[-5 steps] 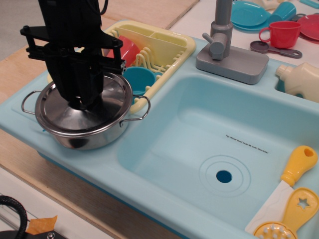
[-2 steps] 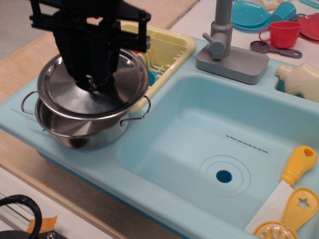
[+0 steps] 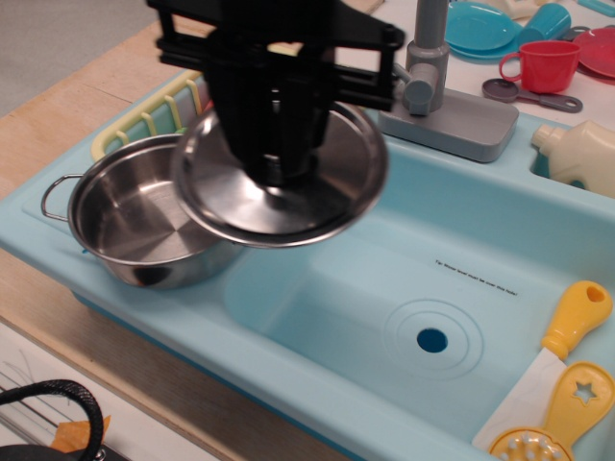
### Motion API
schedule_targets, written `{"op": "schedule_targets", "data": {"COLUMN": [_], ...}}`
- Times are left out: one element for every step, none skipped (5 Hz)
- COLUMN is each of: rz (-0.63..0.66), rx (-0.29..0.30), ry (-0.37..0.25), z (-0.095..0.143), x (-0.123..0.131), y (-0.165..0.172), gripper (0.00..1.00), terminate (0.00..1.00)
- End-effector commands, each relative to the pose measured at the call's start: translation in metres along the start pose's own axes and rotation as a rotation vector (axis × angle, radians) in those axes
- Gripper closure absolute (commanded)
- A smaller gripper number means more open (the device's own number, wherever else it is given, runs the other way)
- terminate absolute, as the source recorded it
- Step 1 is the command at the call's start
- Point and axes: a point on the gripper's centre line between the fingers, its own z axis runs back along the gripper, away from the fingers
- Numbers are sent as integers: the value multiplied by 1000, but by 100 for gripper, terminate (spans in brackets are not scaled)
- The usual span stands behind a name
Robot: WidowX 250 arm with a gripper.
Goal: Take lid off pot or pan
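Note:
My black gripper is shut on the central knob of the shiny steel lid and holds it in the air, tilted, above the left rim of the sink basin. The lid hangs clear of the pot and overlaps its right edge in the view. The shallow steel pot stands open on the turquoise counter at the left, one wire handle showing. Its inside is bare. The knob itself is hidden by the fingers.
The turquoise sink basin with a drain hole lies to the right. A grey faucet stands behind. A yellow dish rack is behind the pot. Yellow utensils lie at the front right; a red cup and turquoise dishes stand at the back.
The lid has gone from resting on the pot to lifted, then carried right toward the sink. The pot stayed in place and is now open.

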Motion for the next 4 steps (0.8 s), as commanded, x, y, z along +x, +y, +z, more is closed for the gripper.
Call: {"op": "schedule_targets", "data": {"rz": [-43,-47,-48,-56], "rx": [-58,-81,-106,-131], "ry": [-32,-3,18,68], "z": [-12,-29,-47,-64], "x": [9,11,20,33], "y": [-32,-39,-38,-32], "gripper": [100,100,100,100], "terminate": [0,0,0,0]}}
